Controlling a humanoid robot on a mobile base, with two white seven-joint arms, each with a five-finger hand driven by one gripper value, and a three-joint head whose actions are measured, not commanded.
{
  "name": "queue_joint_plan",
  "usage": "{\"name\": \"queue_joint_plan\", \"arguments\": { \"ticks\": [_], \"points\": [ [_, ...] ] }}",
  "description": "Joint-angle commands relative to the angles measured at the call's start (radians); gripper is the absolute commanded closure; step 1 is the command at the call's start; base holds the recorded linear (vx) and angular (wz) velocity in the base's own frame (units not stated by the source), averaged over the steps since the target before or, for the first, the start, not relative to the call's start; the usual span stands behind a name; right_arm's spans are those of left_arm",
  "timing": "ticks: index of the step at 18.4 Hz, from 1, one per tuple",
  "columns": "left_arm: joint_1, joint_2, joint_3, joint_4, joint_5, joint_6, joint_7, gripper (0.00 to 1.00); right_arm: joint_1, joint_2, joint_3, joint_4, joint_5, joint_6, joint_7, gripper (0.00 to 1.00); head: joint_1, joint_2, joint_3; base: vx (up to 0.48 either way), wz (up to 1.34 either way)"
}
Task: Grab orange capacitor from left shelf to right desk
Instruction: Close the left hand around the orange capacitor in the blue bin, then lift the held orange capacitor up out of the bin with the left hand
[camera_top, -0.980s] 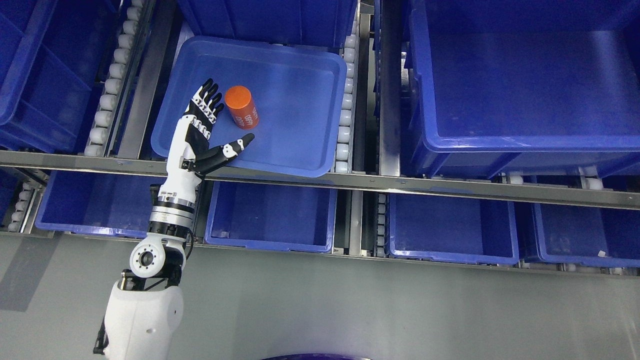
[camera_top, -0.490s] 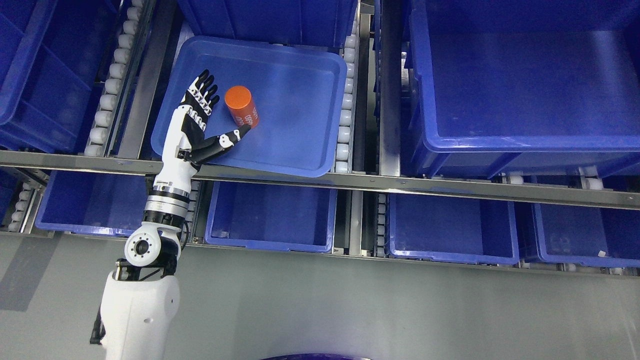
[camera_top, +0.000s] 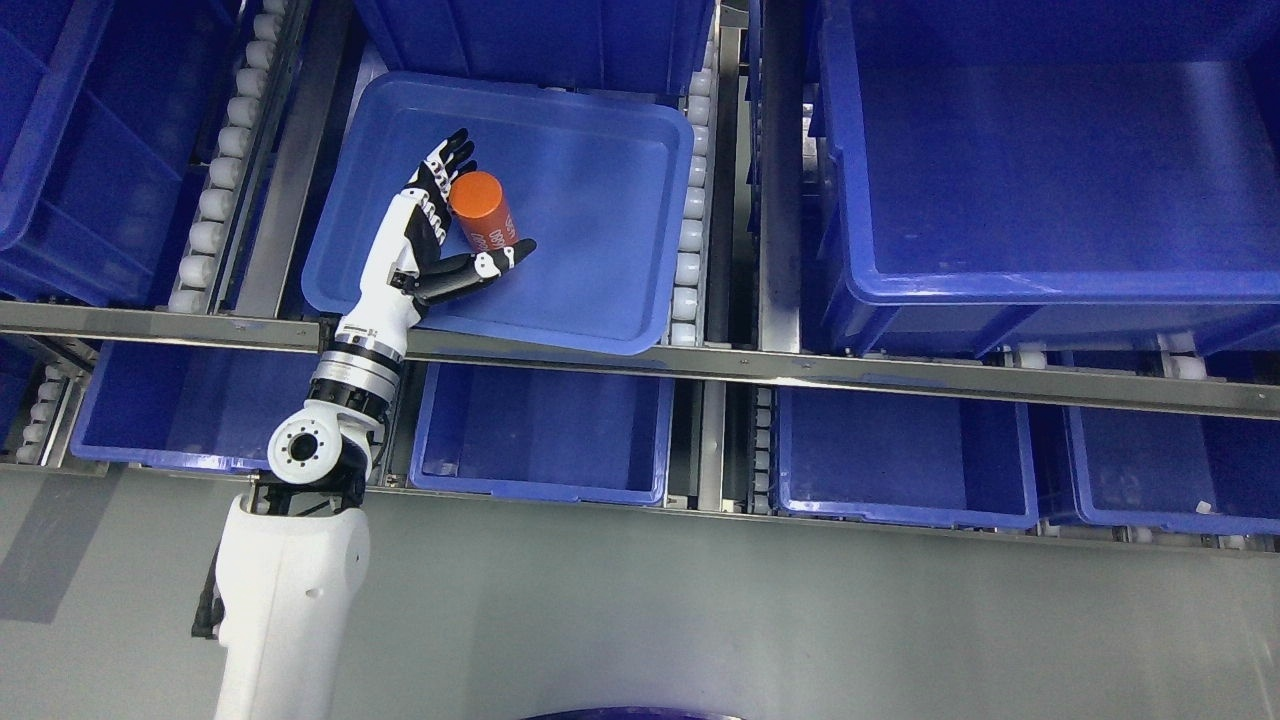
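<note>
1. My left hand reaches into the shallow blue tray on the shelf, fingers spread and not yet closed on anything.
2. The orange capacitor sits in the tray's left half, right in the crook of that hand: the four fingers run up its left side, touching or nearly so, while the thumb crosses just below its lower end.
3. The cylinder stands upright, its round top toward the camera and its long axis running straight down; the printed side faces the thumb.
4. I judge the grasp turns on closing fingers rightward and thumb upward across that axis, so the part is pinched around its body, not its ends.
5. My right hand is out of frame; the left is the only one placed for it.
</note>
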Motion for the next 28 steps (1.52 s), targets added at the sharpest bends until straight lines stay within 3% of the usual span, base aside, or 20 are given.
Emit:
{"name": "queue_joint_plan", "arguments": {
  "ticks": [1, 3, 4, 7, 11, 13, 18, 23, 28],
  "points": [
    [-0.05, 0.017, -0.005, 0.156, -0.025, -0.003, -0.002, 0.07, -0.002, -0.017, -0.011, -0.034, 0.003, 0.0, -0.001, 0.0, 0.0, 0.0, 0.0, 0.0, 0.0],
    [-0.064, 0.017, -0.005, 0.185, -0.025, -0.005, -0.003, 0.11, -0.002, -0.017, -0.011, -0.034, 0.005, 0.0, 0.0, 0.0, 0.0, 0.0, 0.0, 0.0, 0.0],
    [-0.066, 0.017, -0.002, 0.193, -0.025, -0.021, -0.003, 0.18, -0.002, -0.017, -0.011, -0.034, 0.005, 0.0, 0.0, 0.0, 0.0, 0.0, 0.0, 0.0, 0.0],
    [-0.066, 0.017, 0.015, 0.248, -0.021, -0.158, -0.003, 0.53, -0.002, -0.017, -0.011, -0.034, 0.005, 0.0, 0.0, 0.0, 0.0, 0.0, 0.0, 0.0, 0.0],
    [-0.066, 0.017, 0.019, 0.25, 0.039, -0.187, -0.003, 0.75, -0.002, -0.017, -0.011, -0.034, 0.005, 0.0, 0.0, 0.0, 0.0, 0.0, 0.0, 0.0, 0.0],
    [-0.064, 0.017, 0.021, 0.247, 0.086, -0.23, -0.003, 0.96, -0.002, -0.017, -0.011, -0.034, 0.003, 0.0, 0.0, 0.0, 0.0, 0.0, 0.0, 0.0, 0.0],
    [-0.061, 0.017, 0.038, 0.118, 0.218, -0.264, -0.003, 1.0, -0.002, -0.017, -0.011, -0.034, 0.005, 0.0, 0.0, 0.0, 0.0, 0.0, 0.0, 0.0, 0.0],
    [0.011, 0.017, 0.048, -0.076, 0.252, -0.339, -0.003, 1.0, -0.002, -0.017, -0.011, -0.034, 0.005, 0.0, 0.0, 0.0, 0.0, 0.0, 0.0, 0.0, 0.0],
    [0.109, 0.017, 0.012, -0.137, 0.252, -0.43, -0.003, 0.99, -0.002, -0.017, -0.011, -0.034, 0.005, 0.0, 0.0, 0.0, 0.0, 0.0, 0.0, 0.0, 0.0]
  ]
}}
